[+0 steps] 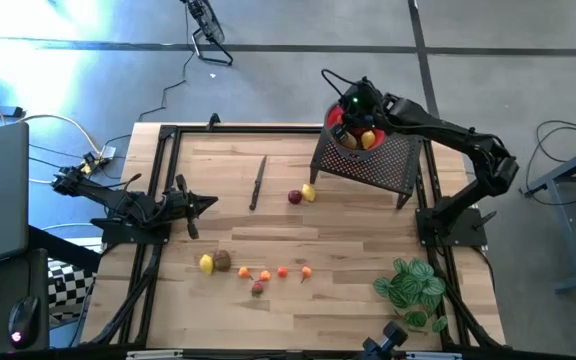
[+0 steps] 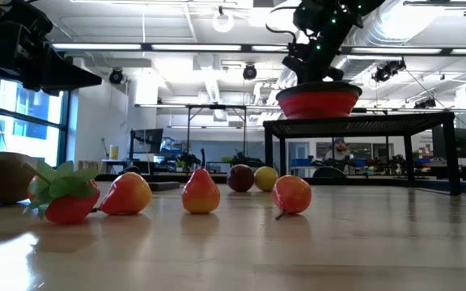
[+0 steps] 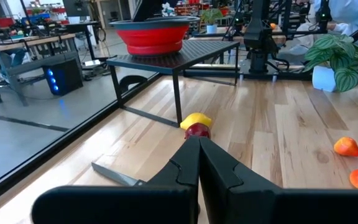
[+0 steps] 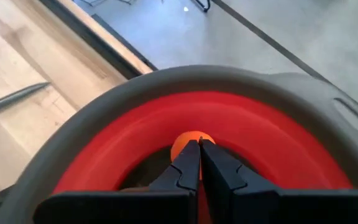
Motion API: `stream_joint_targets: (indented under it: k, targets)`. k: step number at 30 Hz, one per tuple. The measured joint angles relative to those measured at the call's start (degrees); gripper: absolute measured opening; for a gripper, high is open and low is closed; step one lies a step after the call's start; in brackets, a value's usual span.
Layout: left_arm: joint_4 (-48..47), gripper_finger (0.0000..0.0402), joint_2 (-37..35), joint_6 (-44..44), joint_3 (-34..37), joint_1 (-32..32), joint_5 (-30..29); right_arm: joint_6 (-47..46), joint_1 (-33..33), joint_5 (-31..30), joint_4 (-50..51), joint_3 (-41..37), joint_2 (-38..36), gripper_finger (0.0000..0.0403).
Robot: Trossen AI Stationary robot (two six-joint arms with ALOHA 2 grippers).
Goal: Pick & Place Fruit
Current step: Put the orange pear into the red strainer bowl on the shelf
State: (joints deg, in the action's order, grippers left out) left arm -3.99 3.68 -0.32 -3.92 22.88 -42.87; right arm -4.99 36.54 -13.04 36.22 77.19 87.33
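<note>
A few fruit pieces (image 1: 360,137) are already lodged in the red bowl (image 4: 123,130) (right gripper (image 4: 199,144) closed above it, left gripper (image 3: 198,140) closed, idle), while most remain scattered on the table (image 1: 348,240).

both arms are matte black, built of chunky jointed segments with thin dark cables looped along them. the right arm (image 1: 448,135) carries a small green light near its wrist, with a black cable arching above it, and stands on a dark, squarish base plate. the left arm (image 1: 118,205) is slimmer toward its tip. the left tool (image 3: 199,149) has two black angular fingers with stepped, faceted edges, narrowing to a point. the right tool (image 4: 199,149) shows the same black wedge-shaped fingers.
</note>
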Motion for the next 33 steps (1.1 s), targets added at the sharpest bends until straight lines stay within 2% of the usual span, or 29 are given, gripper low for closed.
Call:
stream_joint_targets:
  k: [17,33]
  targets:
    - [-0.01,0.0000,0.00,0.02,-0.02,0.01,-0.09,-1.28,-2.04,0.05,0.64,0.00,0.24,0.0003]
    - [-0.02,0.0000,0.00,0.00,-0.02,0.01,-0.07,-2.73,-2.04,2.75,3.53,0.00,0.24,0.0003]
